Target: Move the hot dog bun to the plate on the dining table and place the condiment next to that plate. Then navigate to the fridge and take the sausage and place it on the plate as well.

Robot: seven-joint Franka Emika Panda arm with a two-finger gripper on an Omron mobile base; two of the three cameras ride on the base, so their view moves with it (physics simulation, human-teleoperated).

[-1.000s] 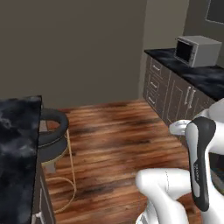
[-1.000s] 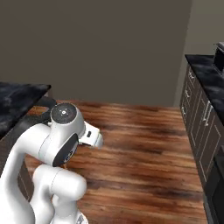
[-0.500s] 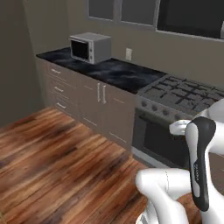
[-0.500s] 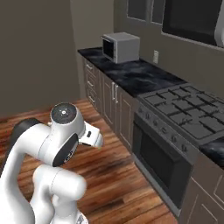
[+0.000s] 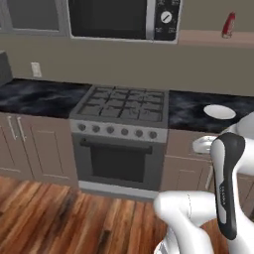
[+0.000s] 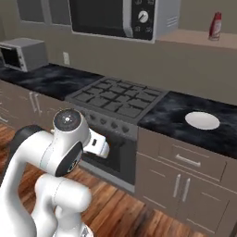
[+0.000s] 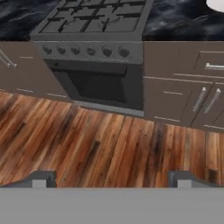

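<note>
The gripper (image 7: 112,177) stands fully open and empty above the wooden floor (image 7: 100,148). Ahead, the gas stove (image 5: 124,106) sits between black marbled worktops (image 6: 51,78). A white plate (image 6: 202,120) lies right of it. The condiment (image 6: 214,26) stands upright on the high shelf (image 6: 203,39).

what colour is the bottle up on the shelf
Red bottle with a white label, clearest in the right base view.

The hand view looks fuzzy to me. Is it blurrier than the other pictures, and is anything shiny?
Hand view: soft and blocky, the stove knobs smeared, the open tool tips mid-grey and fairly clean-edged. Left base view: sharper, a pale sheen on the black worktop. Right base view: clearest, the white plate bright, no hard shadows.
</note>
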